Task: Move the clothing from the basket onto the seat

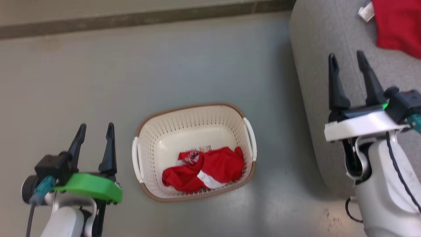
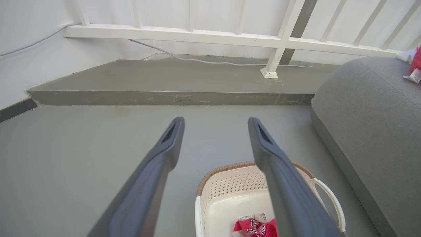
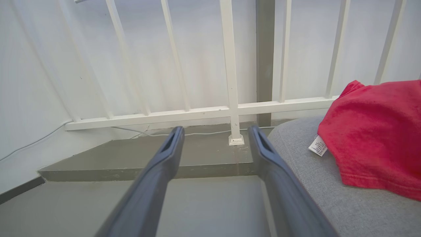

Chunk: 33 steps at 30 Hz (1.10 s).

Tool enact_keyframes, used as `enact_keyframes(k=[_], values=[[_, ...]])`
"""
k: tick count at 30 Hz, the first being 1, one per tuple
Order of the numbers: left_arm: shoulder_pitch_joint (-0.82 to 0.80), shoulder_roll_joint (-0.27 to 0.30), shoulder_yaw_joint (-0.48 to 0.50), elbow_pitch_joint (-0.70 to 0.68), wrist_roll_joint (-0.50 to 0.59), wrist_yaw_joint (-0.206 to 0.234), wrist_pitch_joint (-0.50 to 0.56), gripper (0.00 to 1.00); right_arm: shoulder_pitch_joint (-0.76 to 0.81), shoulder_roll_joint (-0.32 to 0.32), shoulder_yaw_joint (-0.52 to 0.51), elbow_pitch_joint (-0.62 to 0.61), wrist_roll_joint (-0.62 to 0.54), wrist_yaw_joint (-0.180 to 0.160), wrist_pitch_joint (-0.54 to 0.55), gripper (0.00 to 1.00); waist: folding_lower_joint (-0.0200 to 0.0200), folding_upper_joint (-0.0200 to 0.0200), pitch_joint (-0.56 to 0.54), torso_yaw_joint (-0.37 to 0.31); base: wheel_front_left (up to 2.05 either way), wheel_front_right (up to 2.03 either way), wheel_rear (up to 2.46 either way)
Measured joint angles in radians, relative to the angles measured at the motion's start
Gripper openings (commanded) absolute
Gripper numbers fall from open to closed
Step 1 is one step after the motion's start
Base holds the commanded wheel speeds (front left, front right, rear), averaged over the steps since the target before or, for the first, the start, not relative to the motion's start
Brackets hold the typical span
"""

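Left end effector [image 1: 96, 126] and right end effector [image 1: 346, 54] both released, jaws wide, empty. Left sits left of the basket [image 1: 184, 111], right at the left edge of the seat [image 1: 312, 65]. One red garment [image 1: 210, 169] lies in the basket on the floor [image 1: 197, 65]; second red garment [image 1: 399, 26] is on the seat, far right.

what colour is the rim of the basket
Brown, with a woven look, around the cream-white basket rim. It shows best in the head view.

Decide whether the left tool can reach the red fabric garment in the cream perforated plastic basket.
Probably yes: the open left tool hangs beside the uncovered basket, nothing lying over the garment.
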Motion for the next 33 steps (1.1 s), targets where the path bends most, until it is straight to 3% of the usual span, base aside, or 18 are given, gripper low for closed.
enact_keyframes(k=[33], values=[[-0.425, -0.061, -0.268, 0.298, 0.159, -0.132, 0.193, 1.0, -0.391, -0.019, -0.041, -0.091, 0.001, -0.007, 0.0, 1.0, 0.0001, 0.0, 0.465, -0.072, 0.0, 0.0, 0.0]])
